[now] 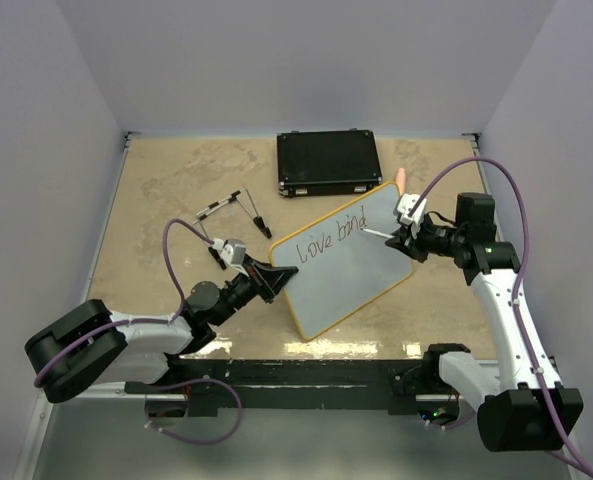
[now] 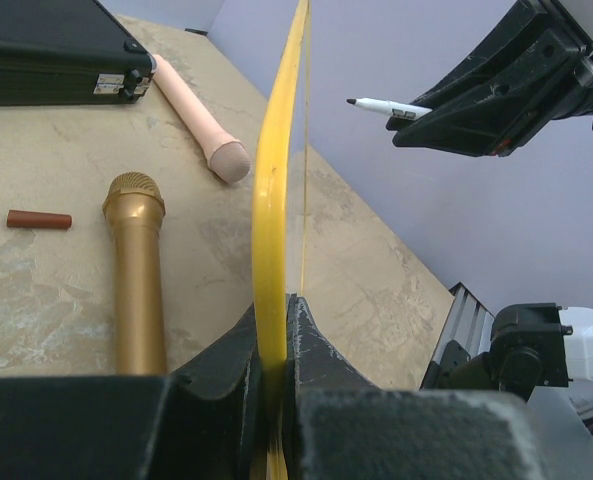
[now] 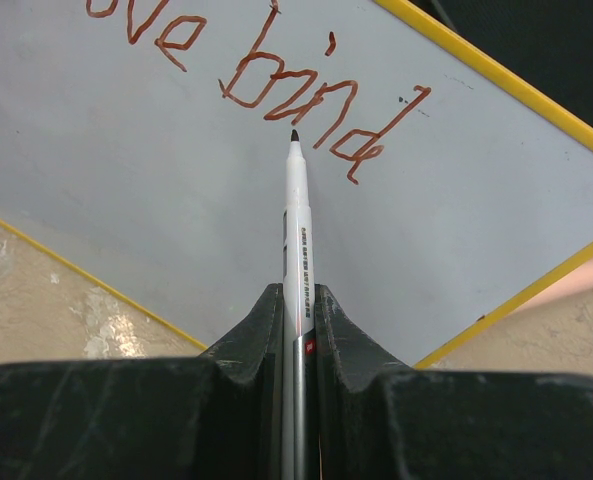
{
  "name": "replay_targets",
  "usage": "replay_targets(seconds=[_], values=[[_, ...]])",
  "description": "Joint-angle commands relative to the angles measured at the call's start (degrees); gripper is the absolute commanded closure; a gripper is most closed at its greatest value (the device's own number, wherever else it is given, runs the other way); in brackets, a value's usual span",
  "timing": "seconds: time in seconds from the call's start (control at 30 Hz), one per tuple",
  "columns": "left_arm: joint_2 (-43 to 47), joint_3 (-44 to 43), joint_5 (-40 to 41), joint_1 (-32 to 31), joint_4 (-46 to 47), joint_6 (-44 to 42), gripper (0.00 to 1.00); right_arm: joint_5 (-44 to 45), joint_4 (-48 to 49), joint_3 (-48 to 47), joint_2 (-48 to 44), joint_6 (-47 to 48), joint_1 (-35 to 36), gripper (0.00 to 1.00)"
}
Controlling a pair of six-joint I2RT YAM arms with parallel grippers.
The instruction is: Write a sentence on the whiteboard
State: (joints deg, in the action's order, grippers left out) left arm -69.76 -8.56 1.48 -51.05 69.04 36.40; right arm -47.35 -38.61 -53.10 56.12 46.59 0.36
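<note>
The whiteboard (image 1: pixel 341 265), pale grey with a yellow frame, is tilted up off the table. My left gripper (image 1: pixel 276 280) is shut on its left edge; the left wrist view shows the frame (image 2: pixel 271 200) edge-on, pinched between my jaws (image 2: pixel 274 310). The sentence (image 1: pixel 321 235) reads "Love bind" in red-brown cursive (image 3: pixel 296 100). My right gripper (image 1: pixel 404 240) is shut on a white marker (image 3: pixel 297 230), jaws (image 3: pixel 297 295) tight round its barrel. The marker's tip points just below "bind". In the left wrist view the marker (image 2: pixel 386 106) stands a little off the board face.
A black case (image 1: pixel 328 162) lies at the back. A folding wire stand lies left of the board. Behind the board are a gold microphone (image 2: pixel 136 270), a pink microphone (image 2: pixel 201 120) and a small brown cap (image 2: pixel 38 219).
</note>
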Motion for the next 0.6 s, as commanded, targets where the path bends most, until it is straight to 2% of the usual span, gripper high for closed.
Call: replay_targets(seconds=[0.0, 0.57], values=[[-0.6, 1.1, -1.7, 0.0, -4.4, -3.7, 1.00, -1.6, -0.3, 0.3, -0.7, 1.0, -0.3, 1.00], [-0.6, 1.9, -0.4, 0.1, -4.8, -3.7, 1.00, -1.9, -0.7, 0.0, -1.3, 1.4, -0.2, 1.00]])
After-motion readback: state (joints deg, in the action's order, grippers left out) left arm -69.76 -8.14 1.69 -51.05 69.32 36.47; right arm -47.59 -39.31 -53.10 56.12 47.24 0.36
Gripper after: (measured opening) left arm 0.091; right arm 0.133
